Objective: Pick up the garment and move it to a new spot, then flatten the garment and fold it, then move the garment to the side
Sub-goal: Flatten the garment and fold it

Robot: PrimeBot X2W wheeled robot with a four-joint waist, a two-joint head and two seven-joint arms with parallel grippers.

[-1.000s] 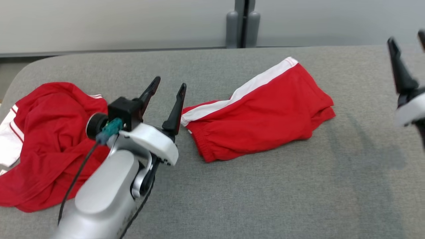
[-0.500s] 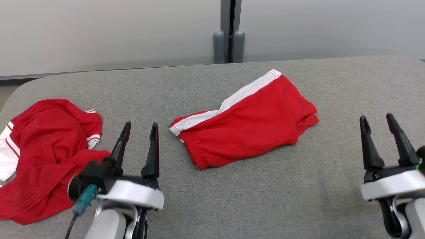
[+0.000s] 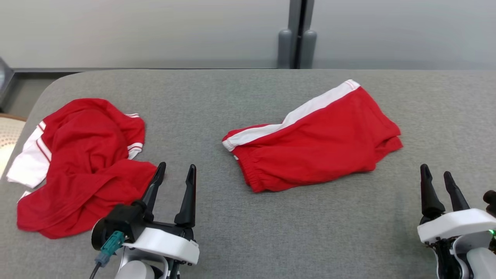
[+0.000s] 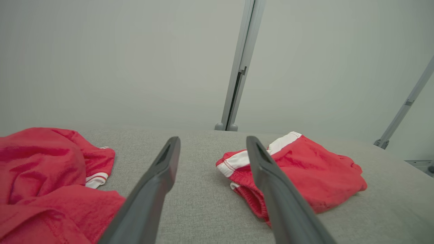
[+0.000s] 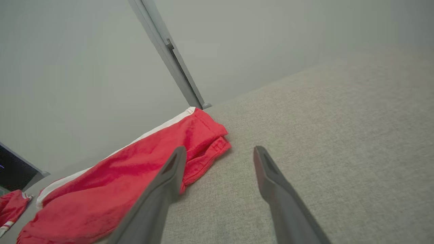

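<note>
Now the left gripper and right gripper hover low over the grey counter, both with jaws open and empty. The folded red shorts, white-striped, lie flat mid-counter, apart from both grippers. A crumpled red garment lies at the left, just beside the left gripper.

1. The left tool is drawing back from the folded shorts toward the near left.
2. The right tool is dropping from high on the right to the near right.
</note>
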